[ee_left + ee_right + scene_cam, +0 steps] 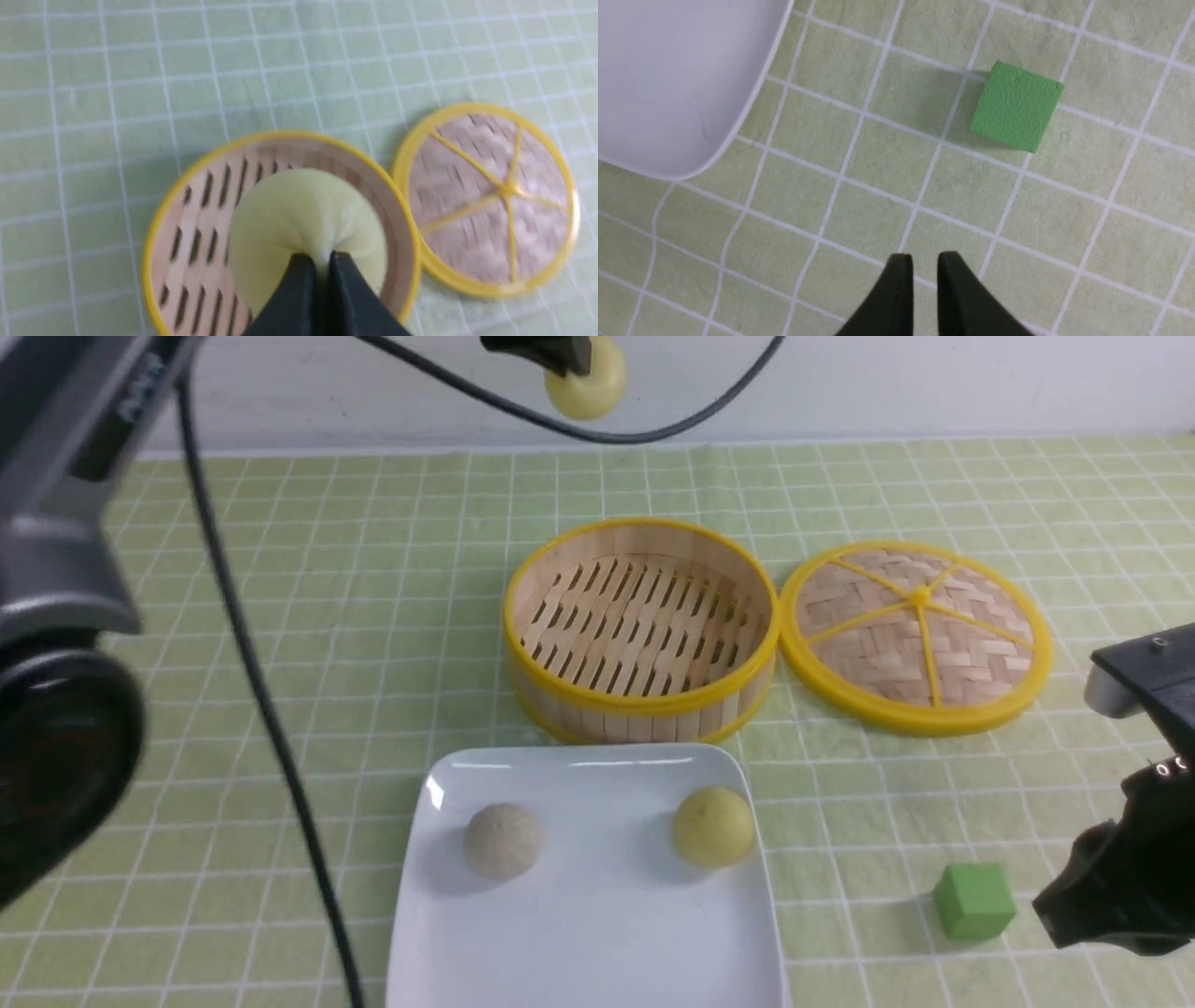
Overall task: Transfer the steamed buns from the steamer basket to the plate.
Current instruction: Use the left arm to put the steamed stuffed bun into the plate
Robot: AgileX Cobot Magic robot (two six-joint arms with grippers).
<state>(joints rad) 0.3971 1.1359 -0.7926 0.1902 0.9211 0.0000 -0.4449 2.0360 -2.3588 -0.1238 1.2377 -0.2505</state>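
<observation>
Left wrist view: fingers point(320, 261) pinch yellow bun point(303, 219).

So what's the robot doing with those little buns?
It's moving buns onto the white plate. Two are already there, a greyish one and a yellow one. The left tool is pinching another yellow bun up in the air. The basket's slatted floor shows no other bun. The right tool is holding nothing.

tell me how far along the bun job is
Done: a greyish-white round bun and a pale yellow one sit on the glossy white square plate.

In hand: another pale yellow bun, pinched by the left claw above the table.

Left: setting that one on the plate.
</observation>
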